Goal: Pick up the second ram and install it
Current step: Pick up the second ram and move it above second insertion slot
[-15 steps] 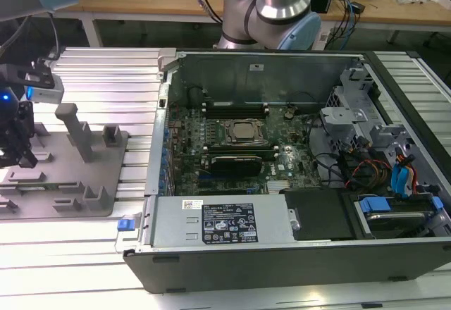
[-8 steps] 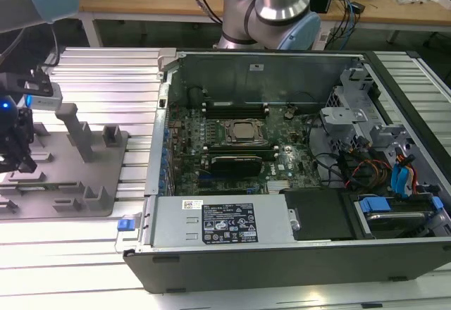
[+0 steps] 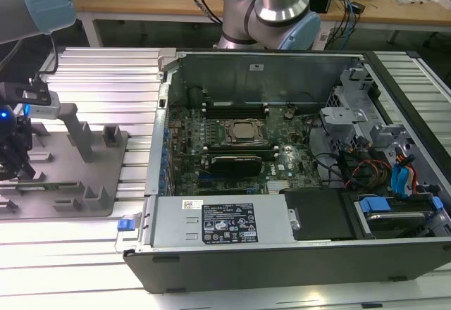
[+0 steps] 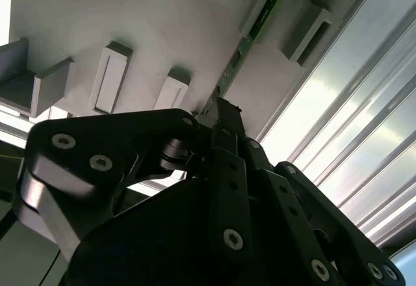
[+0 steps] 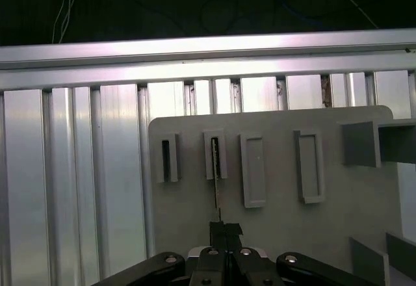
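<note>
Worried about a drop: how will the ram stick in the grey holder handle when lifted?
The second ram looks thin and flat, so probably light and stiff. Pinched at one end by the gripper, it may pivot or slip.

Strong glare on aluminium table (image 3: 106, 77)

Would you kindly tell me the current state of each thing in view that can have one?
gripper, shut on the second ram.
second ram, standing on edge, far end in the slot of a grey holder block.
computer case, lying on its side, open, motherboard exposed.
</note>
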Controlling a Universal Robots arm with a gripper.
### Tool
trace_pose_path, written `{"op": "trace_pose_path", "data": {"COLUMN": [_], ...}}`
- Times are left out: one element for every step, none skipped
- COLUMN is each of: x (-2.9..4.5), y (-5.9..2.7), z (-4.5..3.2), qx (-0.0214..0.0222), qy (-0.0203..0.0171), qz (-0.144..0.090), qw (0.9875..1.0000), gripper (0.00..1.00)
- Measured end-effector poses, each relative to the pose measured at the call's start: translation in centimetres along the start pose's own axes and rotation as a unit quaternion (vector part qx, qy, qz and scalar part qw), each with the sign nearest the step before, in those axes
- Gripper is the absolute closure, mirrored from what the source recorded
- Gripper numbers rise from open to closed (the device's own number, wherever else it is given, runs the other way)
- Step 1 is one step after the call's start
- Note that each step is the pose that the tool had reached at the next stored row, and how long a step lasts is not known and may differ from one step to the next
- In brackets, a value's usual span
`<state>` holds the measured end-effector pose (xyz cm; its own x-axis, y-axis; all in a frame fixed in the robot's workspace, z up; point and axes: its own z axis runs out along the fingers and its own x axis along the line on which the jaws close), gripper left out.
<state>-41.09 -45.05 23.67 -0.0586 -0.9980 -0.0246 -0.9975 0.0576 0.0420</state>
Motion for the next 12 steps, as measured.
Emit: {"op": "trace_pose_path", "data": {"x": [0.00, 0.00, 0.00, 0.00, 0.00, 0.00, 0.00, 0.00, 0.00, 0.01, 0.01, 0.02], "y": [0.00, 0.00, 0.00, 0.00, 0.00, 0.00, 0.00, -0.01, -0.01, -0.01, -0.02, -0.03], "z": [0.00, 0.01, 0.01, 0.01, 0.01, 0.01, 0.02, 0.06, 0.12, 0.23, 0.31, 0.54], "qx": [0.0000, 0.0000, 0.0000, 0.0000, 0.0000, 0.0000, 0.0000, 0.0001, 0.0001, -0.0002, -0.0003, -0.0007], "qy": [0.0000, 0.0000, 0.0000, 0.0000, 0.0000, 0.0000, 0.0000, 0.0000, 0.0000, 0.0004, 0.0007, 0.0013], "qz": [0.000, 0.000, 0.000, 0.000, 0.000, 0.000, 0.000, -0.002, -0.005, -0.010, -0.015, -0.030], "qw": [1.0000, 1.0000, 1.0000, 1.0000, 1.0000, 1.0000, 1.0000, 1.0000, 1.0000, 1.0000, 0.9999, 0.9995], "gripper": [0.92, 0.91, 0.86, 0.73, 0.66, 0.66, 0.66, 0.66, 0.66, 0.66, 0.66, 0.66]}}
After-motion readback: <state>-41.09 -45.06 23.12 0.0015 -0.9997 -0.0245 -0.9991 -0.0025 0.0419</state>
